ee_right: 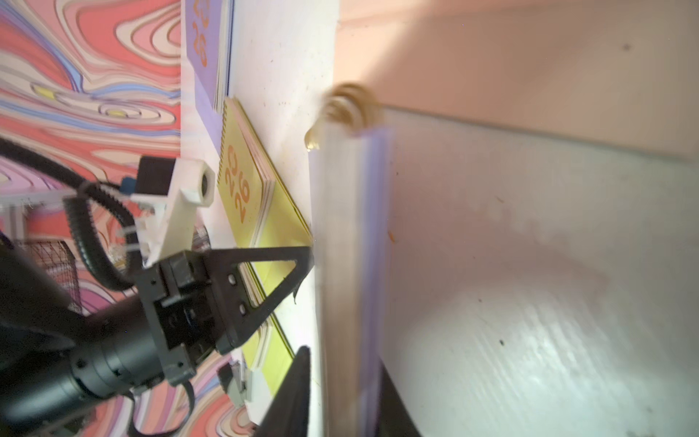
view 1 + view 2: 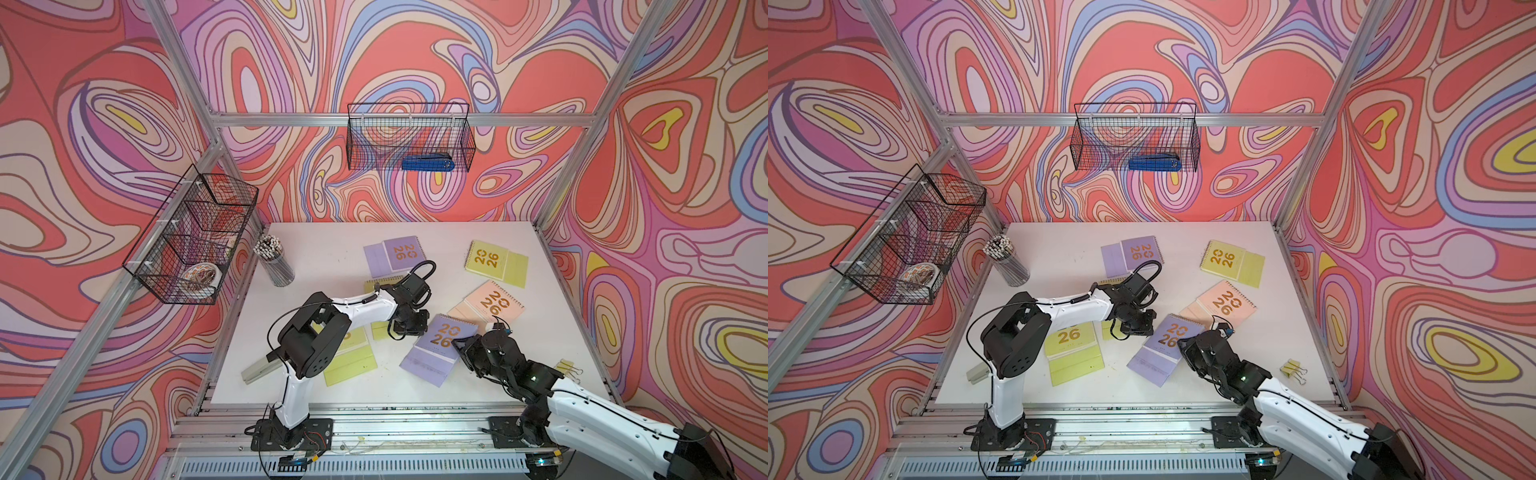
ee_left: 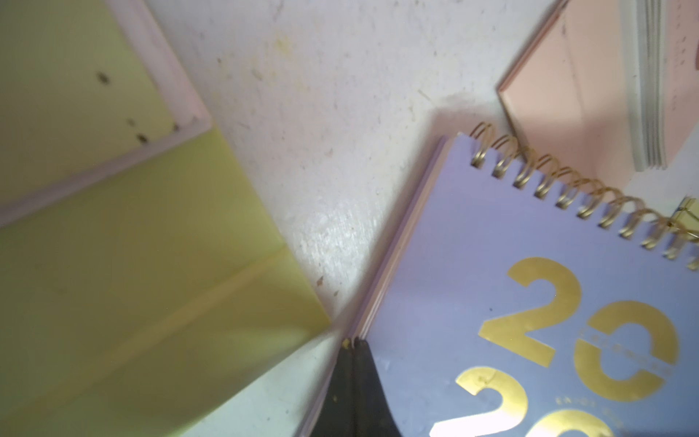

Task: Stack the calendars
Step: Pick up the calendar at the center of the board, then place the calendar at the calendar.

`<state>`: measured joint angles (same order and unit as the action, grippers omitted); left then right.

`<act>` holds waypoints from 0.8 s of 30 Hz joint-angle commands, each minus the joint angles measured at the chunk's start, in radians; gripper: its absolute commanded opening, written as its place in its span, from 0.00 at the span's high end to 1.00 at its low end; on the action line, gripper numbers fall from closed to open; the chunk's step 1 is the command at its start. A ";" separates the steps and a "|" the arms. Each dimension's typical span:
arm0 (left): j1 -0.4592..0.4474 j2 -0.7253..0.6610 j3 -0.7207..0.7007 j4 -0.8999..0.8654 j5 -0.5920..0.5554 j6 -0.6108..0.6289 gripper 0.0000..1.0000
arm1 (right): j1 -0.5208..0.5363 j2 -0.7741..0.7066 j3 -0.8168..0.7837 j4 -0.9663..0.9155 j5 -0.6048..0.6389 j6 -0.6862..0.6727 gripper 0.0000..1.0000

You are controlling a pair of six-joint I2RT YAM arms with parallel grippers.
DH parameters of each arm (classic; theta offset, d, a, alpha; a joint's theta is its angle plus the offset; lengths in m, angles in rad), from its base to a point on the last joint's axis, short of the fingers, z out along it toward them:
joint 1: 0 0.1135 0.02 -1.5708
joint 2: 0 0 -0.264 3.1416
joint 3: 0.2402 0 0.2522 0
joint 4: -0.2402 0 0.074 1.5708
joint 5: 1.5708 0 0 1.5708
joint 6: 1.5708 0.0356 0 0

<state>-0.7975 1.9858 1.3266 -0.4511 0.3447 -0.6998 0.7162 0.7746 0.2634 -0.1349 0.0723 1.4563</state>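
Swirl-patterned pink and red walls enclose a white tabletop where six flat card calendars lie scattered, none visibly stacked. Nearest the arms lies a lilac spiral-bound desk calendar with gold "2026" lettering. Its wire binding sits just beside a peach spiral-bound calendar. The right gripper clamps this lilac calendar's side edge, and the right wrist view shows the page block sandwiched between its fingers. The left gripper is fully closed and empty, with its tips against the opposite edge, likely bracing it. Such a calendar is probably light and fairly stiff. Its loose pages and fold-out base flap could still fan or droop, and the glossy cover may slip. A pinch across the whole thickness, near the middle of an edge, seems safest.
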 commanded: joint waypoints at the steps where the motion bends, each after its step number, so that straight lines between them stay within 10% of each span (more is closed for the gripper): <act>1: 0.003 -0.003 0.026 -0.064 0.010 0.009 1.00 | 0.005 -0.007 0.032 -0.027 0.037 -0.013 0.88; 14: 0.076 -0.199 0.060 -0.151 -0.049 0.023 1.00 | 0.005 -0.016 0.236 -0.243 0.103 -0.239 1.00; 24: 0.249 -0.383 -0.037 -0.272 -0.101 0.052 1.00 | -0.067 0.340 0.585 -0.178 -0.103 -0.620 1.00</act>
<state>-0.5865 1.6363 1.3319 -0.6277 0.2707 -0.6609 0.6930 1.0405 0.7792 -0.3786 0.0883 0.9863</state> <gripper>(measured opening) 0.048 0.140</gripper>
